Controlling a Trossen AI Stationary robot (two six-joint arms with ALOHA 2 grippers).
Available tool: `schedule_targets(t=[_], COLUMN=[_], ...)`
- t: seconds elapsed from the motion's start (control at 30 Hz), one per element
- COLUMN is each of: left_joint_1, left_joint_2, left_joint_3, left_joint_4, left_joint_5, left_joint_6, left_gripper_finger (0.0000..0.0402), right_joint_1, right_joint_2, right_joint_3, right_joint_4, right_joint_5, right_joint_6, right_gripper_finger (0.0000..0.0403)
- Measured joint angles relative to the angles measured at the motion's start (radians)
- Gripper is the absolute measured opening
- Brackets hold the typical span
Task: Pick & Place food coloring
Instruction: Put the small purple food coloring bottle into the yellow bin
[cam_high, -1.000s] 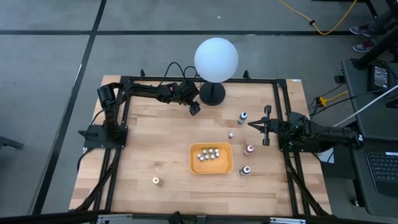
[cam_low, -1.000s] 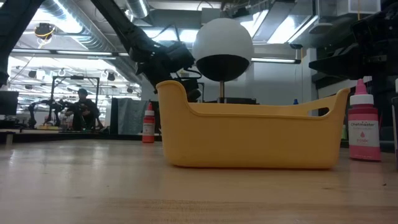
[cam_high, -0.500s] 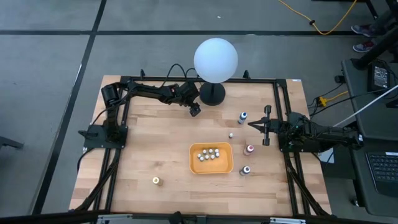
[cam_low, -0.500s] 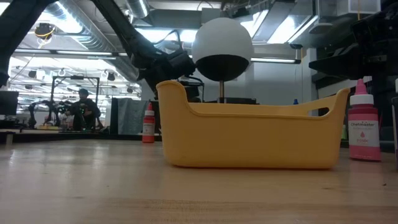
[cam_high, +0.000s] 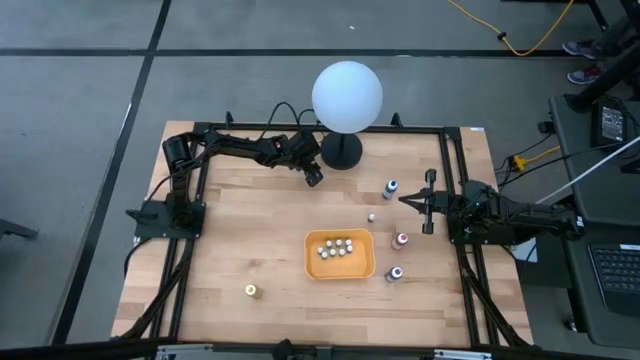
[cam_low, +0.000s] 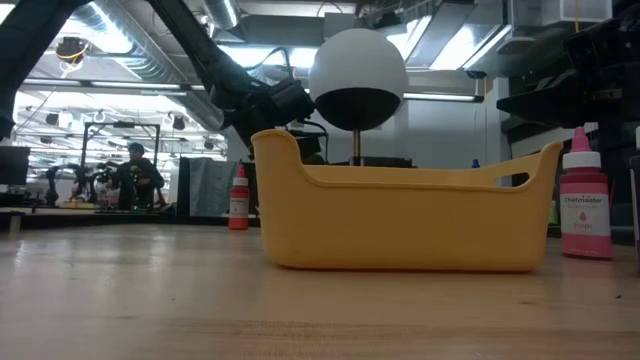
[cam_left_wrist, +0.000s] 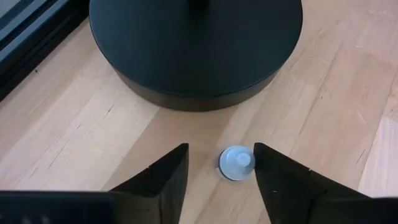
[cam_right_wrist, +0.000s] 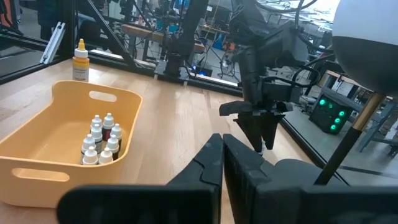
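My left gripper (cam_high: 313, 177) is open next to the black lamp base (cam_left_wrist: 196, 50), pointing down. A small food coloring bottle stands on the table between its fingers, with its pale cap (cam_left_wrist: 237, 163) seen from above. It is nearer one finger, and its colour is hidden. My right gripper (cam_high: 430, 200) is shut and waits at the table's right side. Loose bottles stand on the wood: a blue one (cam_high: 390, 188), a pink one (cam_high: 401, 240) (cam_low: 585, 195), a purple one (cam_high: 396, 273) and an orange one (cam_high: 251, 291). Several more stand in the yellow bin (cam_high: 340, 268).
The white globe lamp (cam_high: 347, 96) stands at the far edge, right beside my left gripper. A tiny pale thing (cam_high: 371, 217) lies between the blue bottle and the bin. A red bottle (cam_low: 238, 197) shows farther back, left of the bin. Bare wood lies to the near left.
My left arm has shifted its pose slightly near its shoulder. In the low view its wrist has sunk a little beside the lamp. The gripper stays over the same spot. The bottles and the bin have kept still.
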Motion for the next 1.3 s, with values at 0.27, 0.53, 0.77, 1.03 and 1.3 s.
schedule_targets(t=[0.27, 0.53, 0.77, 1.03, 1.3], left_joint_1=[0.000, -0.013, -0.030, -0.103, -0.317], left_joint_2=[0.000, -0.022, -0.105, -0.270, -0.419], left_joint_3=[0.000, 0.000, 0.000, 0.000, 0.000], left_joint_4=[-0.002, -0.019, -0.085, -0.246, -0.271], left_joint_5=[0.013, 0.029, -0.040, -0.065, -0.134], left_joint_6=[0.000, -0.018, -0.008, -0.056, -0.124], left_gripper_finger=[0.0122, 0.0072, 0.0056, 0.0058, 0.0058], right_joint_1=[0.000, 0.000, 0.000, 0.000, 0.000], right_joint_2=[0.000, 0.000, 0.000, 0.000, 0.000], right_joint_3=[0.000, 0.000, 0.000, 0.000, 0.000], right_joint_4=[0.000, 0.000, 0.000, 0.000, 0.000], right_joint_5=[0.000, 0.000, 0.000, 0.000, 0.000], right_joint_6=[0.000, 0.000, 0.000, 0.000, 0.000], right_gripper_finger=[0.0016, 0.0016, 0.0016, 0.0016, 0.0016])
